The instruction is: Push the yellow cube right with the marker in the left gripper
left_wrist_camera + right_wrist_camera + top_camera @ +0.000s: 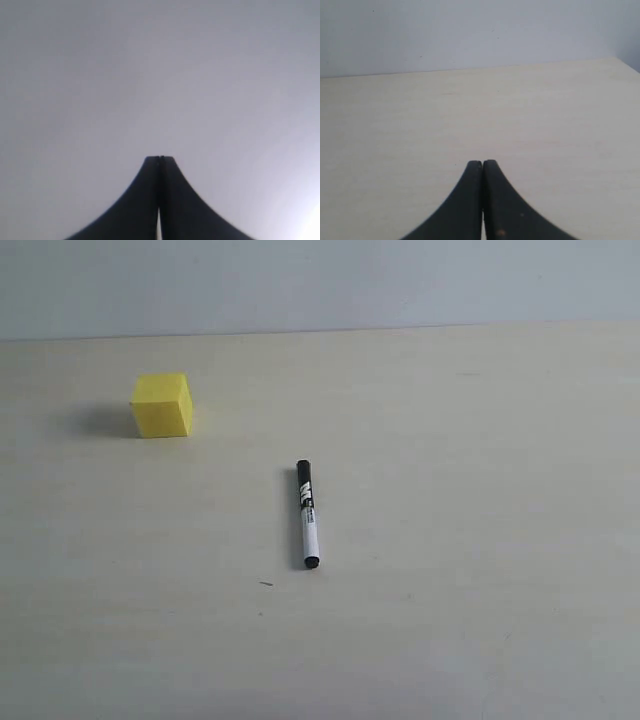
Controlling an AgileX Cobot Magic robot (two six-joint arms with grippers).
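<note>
Pale beige worktop (480, 540) carries both task things. In the exterior view we see the small bright yellow matte cube (161, 405) at the far left. The slim white marker with black cap and black end (307, 514) lies flat near the middle, well apart from it. We find the black two-fingered left hand (160, 159) pressed together on nothing, facing a blank grey surface (150, 65). The black right hand (482, 162) is likewise pressed together above the worktop.

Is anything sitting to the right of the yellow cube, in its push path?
Nothing visible does. The yellow cube has bare table to its right; the marker lies nearer the camera, off that line.
</note>
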